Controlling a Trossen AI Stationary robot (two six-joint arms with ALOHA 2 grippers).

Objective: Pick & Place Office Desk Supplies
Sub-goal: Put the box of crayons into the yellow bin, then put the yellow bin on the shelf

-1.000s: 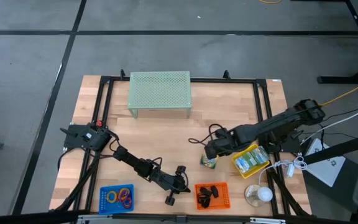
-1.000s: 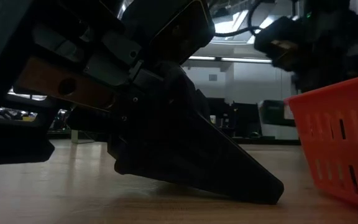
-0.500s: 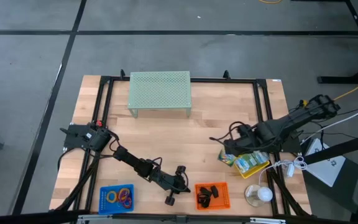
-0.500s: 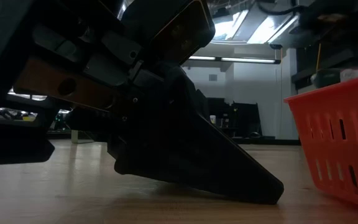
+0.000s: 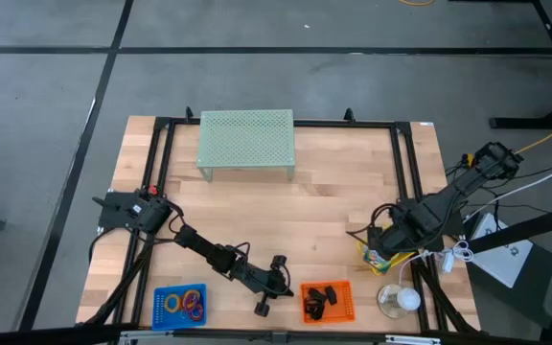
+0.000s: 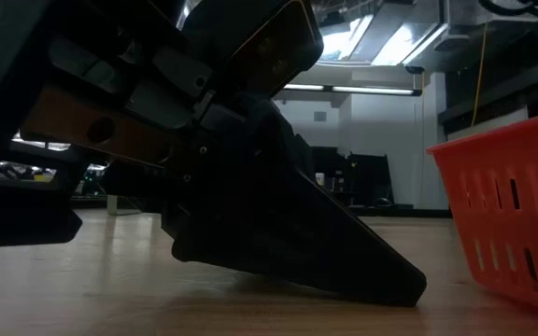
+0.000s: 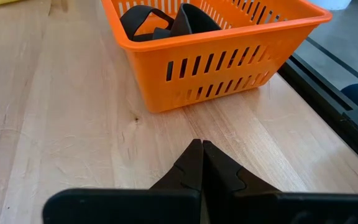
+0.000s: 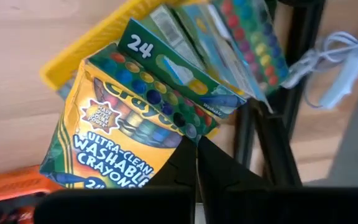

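My right gripper (image 5: 379,247) is at the table's right side, pointing steeply down and shut on a yellow-and-green crayon box (image 8: 120,134). The box hangs over the yellow basket (image 8: 73,53), where more crayon boxes (image 8: 185,68) lie. My left gripper (image 7: 201,148) is shut and holds nothing. Its tips are low at the tabletop, just left of the orange basket (image 5: 326,302) with black clips (image 7: 166,22) in it. The coloured rings (image 5: 188,303) lie in a blue basket near the front edge. My right gripper pinches the crayon box at one end corner (image 8: 188,132) between its two shut fingertips, coming from above. The box hangs tilted below the fingers with its printed front showing, lifted clear of the table and over the basket's rim.
A pale green mesh riser (image 5: 246,144) stands at the far middle. A white round object (image 5: 398,299) sits near the front right corner, with white cables (image 8: 344,59) beside the black frame rail (image 5: 412,172). Bare wood lies across the table's middle.
My right gripper has carried the crayon box from the table's middle toward the right edge and upward, rolling its wrist and tipping to point more steeply down. The box now hangs over the yellow basket.
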